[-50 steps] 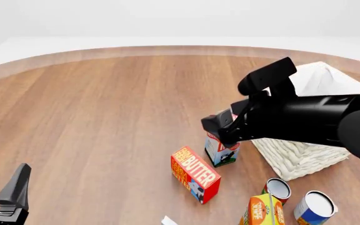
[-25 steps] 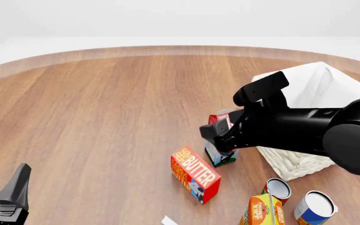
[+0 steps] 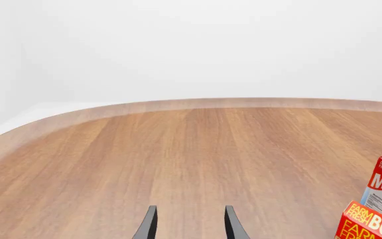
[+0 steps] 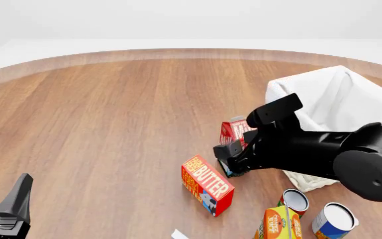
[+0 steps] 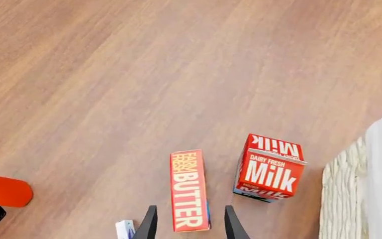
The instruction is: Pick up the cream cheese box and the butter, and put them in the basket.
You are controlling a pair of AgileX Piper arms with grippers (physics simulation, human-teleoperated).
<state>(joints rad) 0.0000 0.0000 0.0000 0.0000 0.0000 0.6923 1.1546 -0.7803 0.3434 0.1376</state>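
The white woven wicker basket (image 4: 350,107) near the tabletop's right edge shows only cloth lining. The red-and-orange "BUTTER" carton (image 4: 208,184) lies beside the "Milk" carton (image 4: 236,130). Right gripper (image 5: 187,224) and left gripper (image 3: 187,224) fingers are spread, holding nothing.

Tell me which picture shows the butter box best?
The right wrist view: the butter lies whole, lettering clear, beyond the open right claw. The front view also shows the butter whole, at a slant. The left wrist view catches only a corner at the edge.

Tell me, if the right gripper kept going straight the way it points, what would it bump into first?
Probably the butter: it lies directly between the open fingers of the right gripper, ahead of them.
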